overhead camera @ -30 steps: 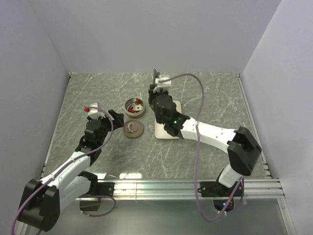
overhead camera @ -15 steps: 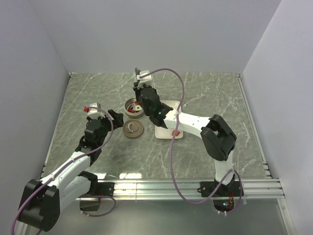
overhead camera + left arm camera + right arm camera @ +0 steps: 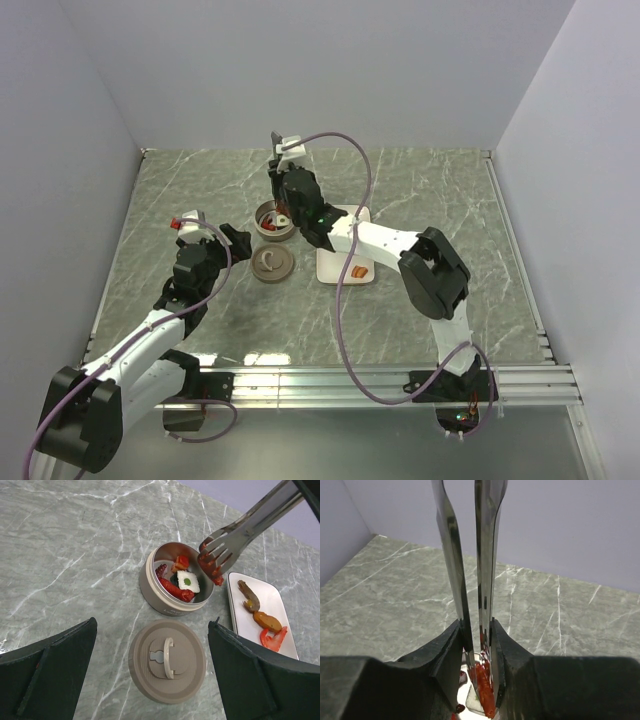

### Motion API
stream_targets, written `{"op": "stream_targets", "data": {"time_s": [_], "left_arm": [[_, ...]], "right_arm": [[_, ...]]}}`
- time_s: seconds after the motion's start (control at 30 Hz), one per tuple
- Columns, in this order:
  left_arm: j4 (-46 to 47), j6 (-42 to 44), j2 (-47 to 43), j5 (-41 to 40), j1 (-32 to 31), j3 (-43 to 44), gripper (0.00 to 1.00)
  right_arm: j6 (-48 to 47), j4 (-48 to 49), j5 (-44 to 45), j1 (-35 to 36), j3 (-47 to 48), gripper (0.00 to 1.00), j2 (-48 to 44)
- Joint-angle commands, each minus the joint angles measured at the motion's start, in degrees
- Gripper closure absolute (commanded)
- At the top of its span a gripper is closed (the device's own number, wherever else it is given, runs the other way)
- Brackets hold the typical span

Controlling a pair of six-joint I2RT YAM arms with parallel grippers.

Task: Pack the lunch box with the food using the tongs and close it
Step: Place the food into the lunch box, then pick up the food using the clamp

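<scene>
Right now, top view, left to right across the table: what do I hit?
left arm's fingers → lid → white plate. The lunch box is skipped: it lines up with the lid.

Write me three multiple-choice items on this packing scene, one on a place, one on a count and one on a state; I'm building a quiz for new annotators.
1. Where is the lid relative to the lunch box?
A) closed on it
B) leaning against its wall
C) flat on the table beside it

2. How many food pieces lie on the white plate?
A) three
B) one
C) six

3. What state are the tongs in?
A) lying on the table
B) held in the right gripper, pinching a red piece
C) resting across the plate

Answers:
1. C: the lid lies handle up on the marble, apart from the open tin.
2. A: the left wrist view shows three pieces in a row.
3. B: the right wrist view shows the fingers clamped on both tong arms, with red food at the tips.
</scene>
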Motion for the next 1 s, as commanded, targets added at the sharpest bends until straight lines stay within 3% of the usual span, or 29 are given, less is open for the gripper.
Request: {"op": "stream_targets", "data": {"time_s": [0.0,0.27,0.47,0.97], "left_arm": [[0.9,-0.2,-0.8,-0.8,0.1,1.6,0.01],[0.9,-0.1,-0.2,-0.9,0.1,1.7,0.01],[1.0,0.0,0.3,-0.9,0.1,1.9,0.01],[1.5,0.0,0.5,-0.3,0.1,1.7,0.0]], "right_arm": [[0.6,0.8,-0.6,-0.3,4.1,0.66,1.1],[0.1,0.6,-0.7,-0.6,5.1,0.47,1.5],[-0.2,2.1,0.3,-0.8,3.2,0.45,-0.5],[-1.3,11.5,4.9,-4.6,-24.6,0.45,-20.7]]}}
